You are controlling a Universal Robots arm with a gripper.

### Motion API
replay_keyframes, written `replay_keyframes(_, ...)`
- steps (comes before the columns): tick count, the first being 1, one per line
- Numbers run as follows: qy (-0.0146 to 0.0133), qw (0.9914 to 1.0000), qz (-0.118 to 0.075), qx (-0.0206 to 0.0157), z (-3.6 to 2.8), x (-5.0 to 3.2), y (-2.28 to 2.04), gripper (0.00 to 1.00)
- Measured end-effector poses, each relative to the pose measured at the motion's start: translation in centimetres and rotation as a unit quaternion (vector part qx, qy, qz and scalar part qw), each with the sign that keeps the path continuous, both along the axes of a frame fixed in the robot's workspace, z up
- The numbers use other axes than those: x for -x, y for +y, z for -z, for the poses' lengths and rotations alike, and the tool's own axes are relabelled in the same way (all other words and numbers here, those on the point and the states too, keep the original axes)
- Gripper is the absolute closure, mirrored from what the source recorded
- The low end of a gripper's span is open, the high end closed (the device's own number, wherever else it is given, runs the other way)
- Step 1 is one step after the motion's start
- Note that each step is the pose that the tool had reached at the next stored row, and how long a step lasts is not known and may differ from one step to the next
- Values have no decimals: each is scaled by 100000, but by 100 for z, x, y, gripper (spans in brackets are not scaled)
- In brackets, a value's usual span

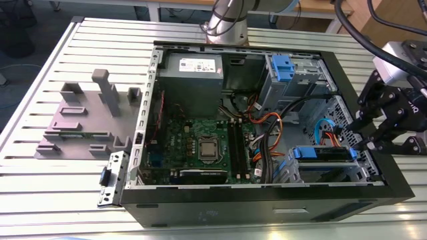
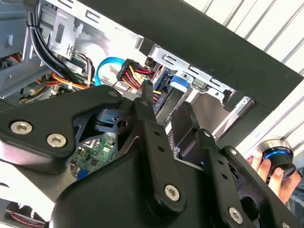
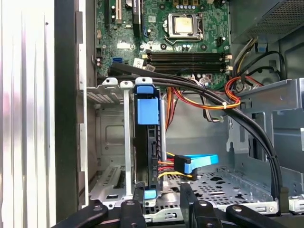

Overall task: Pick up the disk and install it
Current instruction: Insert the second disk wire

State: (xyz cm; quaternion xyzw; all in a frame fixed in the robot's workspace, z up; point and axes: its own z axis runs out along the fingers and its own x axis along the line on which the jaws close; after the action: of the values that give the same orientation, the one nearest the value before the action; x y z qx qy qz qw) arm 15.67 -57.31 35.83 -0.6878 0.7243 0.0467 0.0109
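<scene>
- The exterior view shows a slatted metal table [image 1: 60, 170] carrying an open black computer case [image 1: 267, 205], its inside facing up.
- A green motherboard [image 1: 200, 145] fills the middle of the case, with a grey power supply [image 1: 193, 75] at the far side.
- On the table at the exterior view's left, well apart from the case, stands a grey slotted holder [image 1: 83, 117].
- The gripper [image 1: 371, 134] hangs over the case's right edge in the exterior view, just beside the near-right drive bay [image 1: 323, 172].
- The disk [image 3: 147, 152] sits on edge in that bay, blue rails [image 3: 147, 110] at its end; in the exterior view it shows as a blue-edged slab [image 1: 325, 152].
- In the first wrist view the black fingertips [image 3: 132, 209] stand to either side of the disk's near end, spread apart; whether they touch it is hard to say.
- Red, yellow and black wires with a flat blue cable [image 3: 202, 162] lie just beside the disk.
- In the second wrist view a person's hand [image 2: 278, 173] holds a small round blue-ringed knob [image 2: 275, 156] outside the case.
</scene>
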Motion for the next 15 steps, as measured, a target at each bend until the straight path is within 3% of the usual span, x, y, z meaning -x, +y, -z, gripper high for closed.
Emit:
replay_keyframes(8,-170,100000,1,16,-14,63,113,57)
replay_keyframes(15,-243,100000,4,13,-14,203,117,57)
